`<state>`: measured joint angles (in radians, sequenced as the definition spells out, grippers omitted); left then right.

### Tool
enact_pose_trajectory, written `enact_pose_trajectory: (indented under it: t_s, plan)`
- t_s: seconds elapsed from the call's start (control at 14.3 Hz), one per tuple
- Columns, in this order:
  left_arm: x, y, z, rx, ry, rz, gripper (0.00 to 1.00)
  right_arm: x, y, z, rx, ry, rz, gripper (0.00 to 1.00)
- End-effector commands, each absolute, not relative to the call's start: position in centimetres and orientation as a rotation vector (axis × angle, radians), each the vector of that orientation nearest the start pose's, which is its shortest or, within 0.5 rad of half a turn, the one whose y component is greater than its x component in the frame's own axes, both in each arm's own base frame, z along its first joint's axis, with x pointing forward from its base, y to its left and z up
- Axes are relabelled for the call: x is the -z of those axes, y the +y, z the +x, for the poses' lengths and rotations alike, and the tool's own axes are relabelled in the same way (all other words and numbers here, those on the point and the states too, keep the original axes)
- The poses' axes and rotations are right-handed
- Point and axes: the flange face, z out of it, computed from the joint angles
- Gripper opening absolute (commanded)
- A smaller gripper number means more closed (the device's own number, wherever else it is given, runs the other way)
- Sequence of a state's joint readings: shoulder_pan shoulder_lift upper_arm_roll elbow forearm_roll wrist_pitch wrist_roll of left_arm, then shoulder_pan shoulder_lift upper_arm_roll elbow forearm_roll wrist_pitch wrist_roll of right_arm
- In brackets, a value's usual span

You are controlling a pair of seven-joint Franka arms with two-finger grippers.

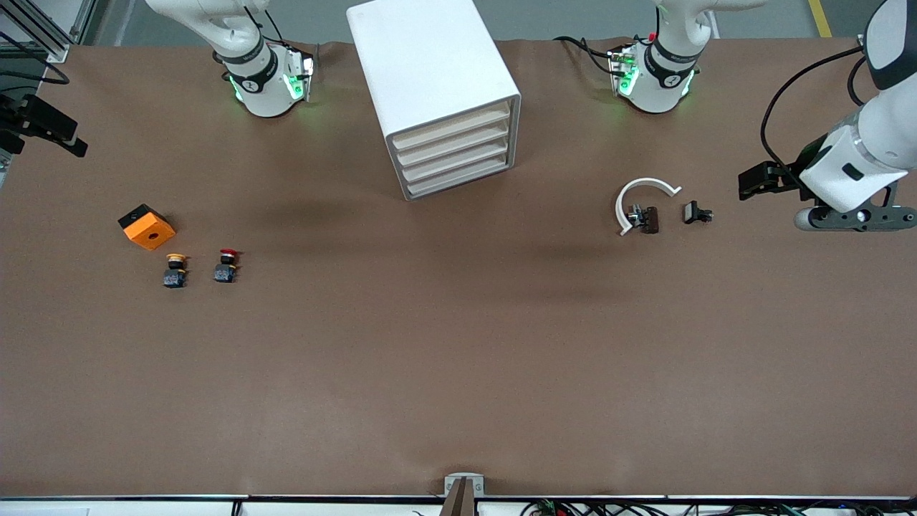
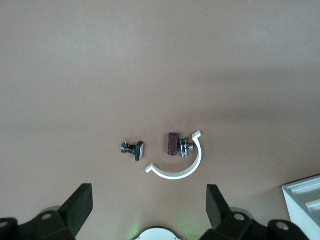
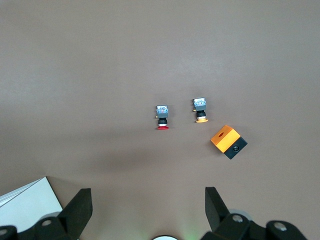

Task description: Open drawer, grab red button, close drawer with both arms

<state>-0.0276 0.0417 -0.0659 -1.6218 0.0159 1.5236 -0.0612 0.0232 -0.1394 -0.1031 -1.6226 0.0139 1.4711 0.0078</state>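
The white cabinet (image 1: 430,64) stands at the middle of the table between the two bases, with all its drawers pushed in. The drawer (image 1: 451,118) is the topmost cream front. The button (image 1: 227,266) (image 3: 162,119), red-capped on a dark body, lies on the table toward the right arm's end, nearer the front camera than the cabinet. My right gripper (image 3: 147,197) hangs high and open with nothing between its fingers, and the button is well clear of it. My left gripper (image 2: 149,192) is also open and empty, up over the left arm's end of the table.
A yellow-capped twin button (image 1: 175,270) lies beside the red one, next to an orange block (image 1: 147,226). Toward the left arm's end lie a white curved piece (image 1: 641,193), a small brown part (image 1: 648,218) and a small black part (image 1: 696,213).
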Motion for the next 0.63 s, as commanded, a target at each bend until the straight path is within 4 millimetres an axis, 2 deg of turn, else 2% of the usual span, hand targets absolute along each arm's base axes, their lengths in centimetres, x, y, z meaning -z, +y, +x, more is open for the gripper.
enact_pose_trajectory:
  t_s: [0.0, 0.35, 0.56]
  plan:
    - [-59.0, -5.0, 56.0, -0.165, 0.039, -3.13, 1.0, -67.1, -4.3, 49.4, 0.0, 0.142, -3.111, 1.0]
    - [-61.7, -5.0, 55.1, -0.082, 0.041, -3.135, 1.0, -67.0, -5.0, 49.3, -0.001, 0.149, -3.111, 1.0]
    - [-62.1, -5.3, 54.7, -0.072, 0.034, -3.14, 1.0, -67.4, -4.4, 49.4, 0.01, 0.133, -3.115, 1.0]
